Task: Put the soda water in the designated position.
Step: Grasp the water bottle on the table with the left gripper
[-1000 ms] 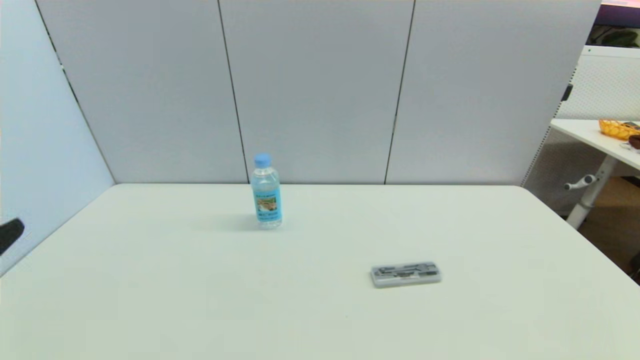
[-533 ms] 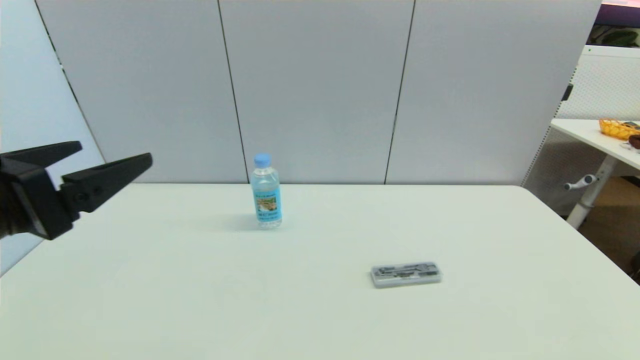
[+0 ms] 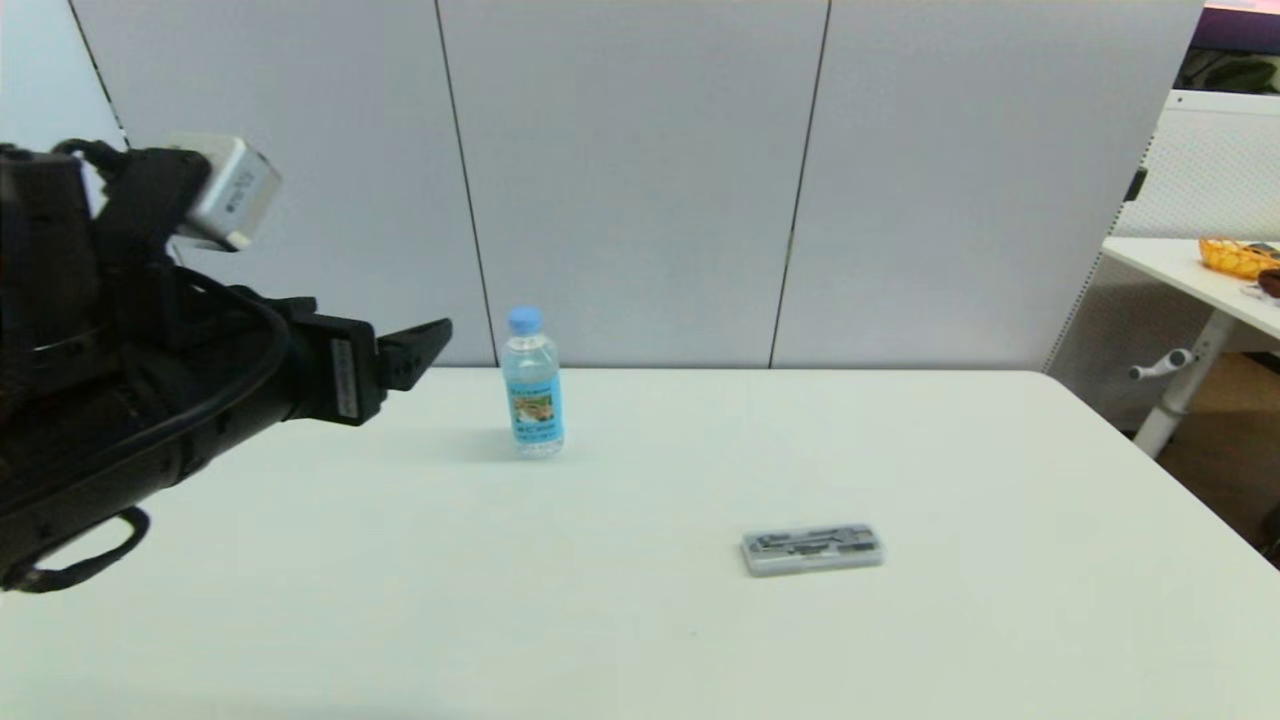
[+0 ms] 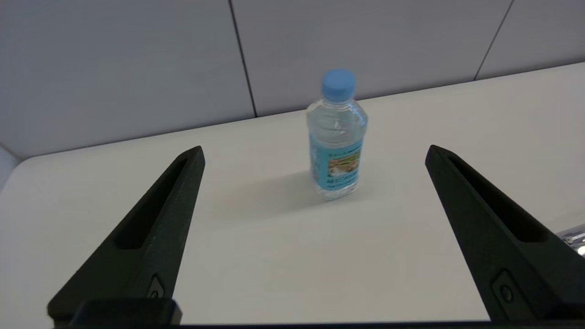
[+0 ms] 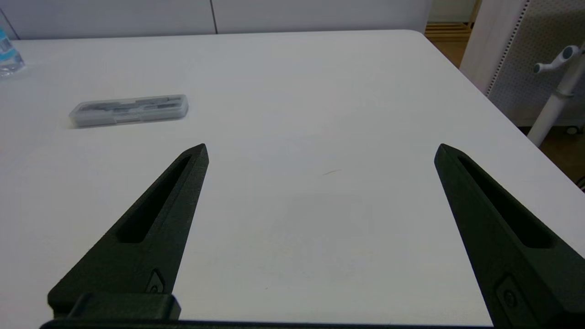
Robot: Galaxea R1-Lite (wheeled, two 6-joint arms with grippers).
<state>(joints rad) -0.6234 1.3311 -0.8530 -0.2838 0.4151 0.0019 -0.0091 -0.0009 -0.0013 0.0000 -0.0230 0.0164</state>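
The soda water (image 3: pixel 533 385), a small clear bottle with a light-blue cap and label, stands upright near the table's back edge, left of centre. My left gripper (image 3: pixel 435 340) hovers above the table just left of it, pointing at it, apart from it. In the left wrist view the soda water (image 4: pixel 337 137) stands ahead between the spread fingers (image 4: pixel 155 228) of the left gripper (image 4: pixel 315 153), which is open and holds nothing. My right gripper (image 5: pixel 322 153) is open over bare table at the right, out of the head view.
A flat grey case (image 3: pixel 812 549) lies right of centre on the white table (image 3: pixel 400 600); the right wrist view shows the case (image 5: pixel 129 110) too. Grey partition panels (image 3: pixel 630 180) close the back and left. Another table with an orange basket (image 3: pixel 1236 257) stands far right.
My left arm has swung in from the left edge and reached right toward the bottle. The bottle and the case have not moved.
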